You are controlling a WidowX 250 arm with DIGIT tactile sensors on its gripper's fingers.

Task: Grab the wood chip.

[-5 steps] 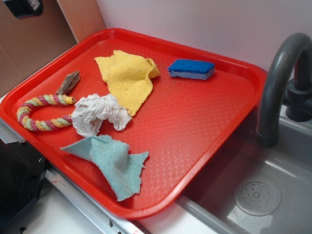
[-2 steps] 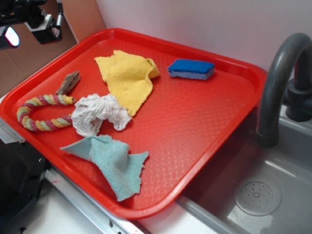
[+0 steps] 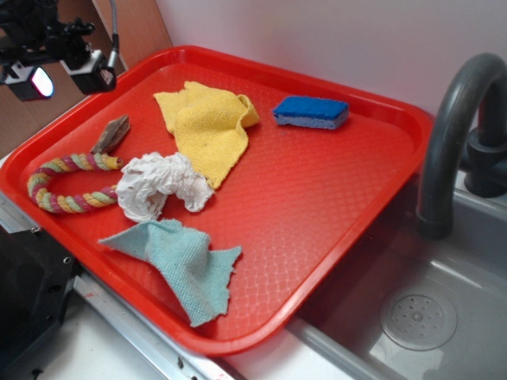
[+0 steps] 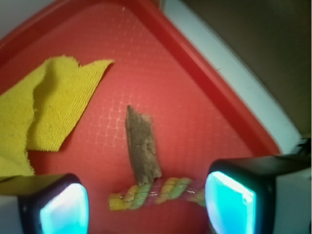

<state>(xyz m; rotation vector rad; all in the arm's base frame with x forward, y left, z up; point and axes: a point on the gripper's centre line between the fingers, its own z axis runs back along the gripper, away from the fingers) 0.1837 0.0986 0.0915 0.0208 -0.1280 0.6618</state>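
Observation:
The wood chip (image 3: 111, 133) is a small grey-brown rough piece lying flat near the left rim of the red tray (image 3: 317, 206). One end rests against the multicoloured rope toy (image 3: 67, 180). My gripper (image 3: 59, 71) hangs in the air above and to the left of the chip, clear of it. In the wrist view the chip (image 4: 142, 146) lies between and beyond my two fingers, with the rope (image 4: 156, 193) just below it. The gripper (image 4: 146, 207) is open and empty.
A yellow cloth (image 3: 207, 127) lies right of the chip, but left of it in the wrist view (image 4: 46, 105). A crumpled white cloth (image 3: 162, 184), a teal cloth (image 3: 186, 265) and a blue sponge (image 3: 310, 112) lie on the tray. A sink (image 3: 420, 317) and dark faucet (image 3: 459, 134) stand at the right.
My gripper has come into the exterior view from the upper left and moved right and down toward the chip. Nothing on the tray has moved.

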